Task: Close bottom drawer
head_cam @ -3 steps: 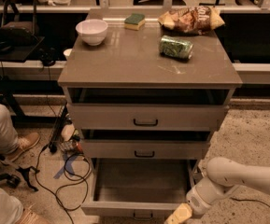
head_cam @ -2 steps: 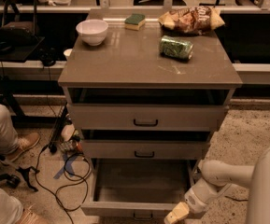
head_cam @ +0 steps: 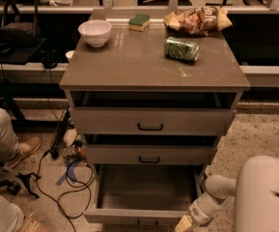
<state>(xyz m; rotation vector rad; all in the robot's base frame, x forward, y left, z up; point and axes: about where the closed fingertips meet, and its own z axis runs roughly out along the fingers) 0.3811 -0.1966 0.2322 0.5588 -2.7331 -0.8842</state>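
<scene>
Since a second ago, the robot's bulky white arm housing (head_cam: 267,192) has swung in at lower right, while the cream hand (head_cam: 185,224) has moved down. Just left of the hand, the light-grey bottom drawer (head_cam: 129,216) stands pulled well out. It is stiff, runs on slides and is probably light. A flat push on its front, beside the small black bar handle (head_cam: 147,222), should do. I cannot tell whether the hand is released or clenched.

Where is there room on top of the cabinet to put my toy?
The front half of the cabinet top is bare, in front of the white bowl and the green can. The back edge is crowded: sponge and chip bag. The gripper sits low by the right front corner of the open bottom drawer.
</scene>
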